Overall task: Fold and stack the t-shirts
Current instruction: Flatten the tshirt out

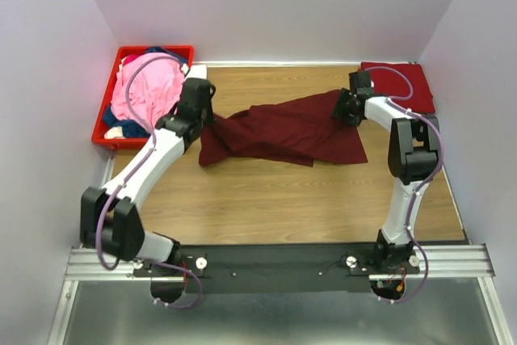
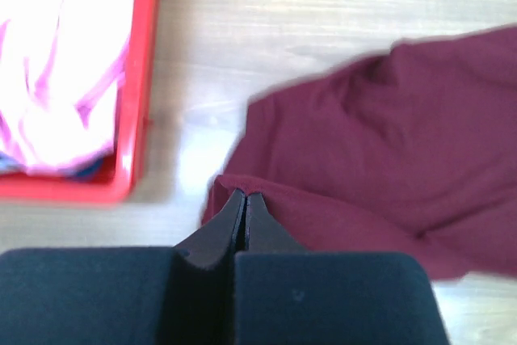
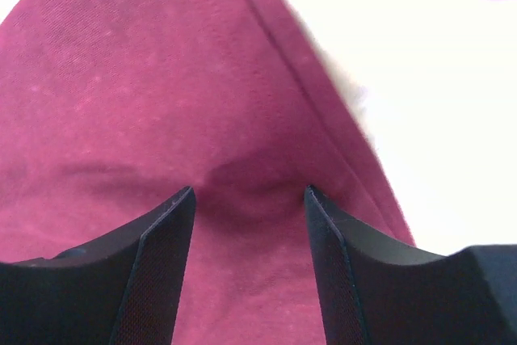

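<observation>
Wooden table holds a crumpled maroon shirt [image 1: 283, 131] at its centre. Left gripper [image 2: 245, 199] is pinched tight on the shirt's 9 o'clock edge. Right gripper [image 3: 249, 199] stands with jaws apart over the 3 o'clock end, cloth bulging between them. Crate [image 1: 103, 140] with pink shirt [image 1: 145, 90] sits at 10 o'clock, folded red shirt [image 1: 400, 86] at 2 o'clock.

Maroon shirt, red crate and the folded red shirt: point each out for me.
maroon shirt [image 1: 283, 131], top view, middle of the cloth.
red crate [image 1: 113, 144], top view, near rim.
folded red shirt [image 1: 404, 86], top view, its centre.
</observation>
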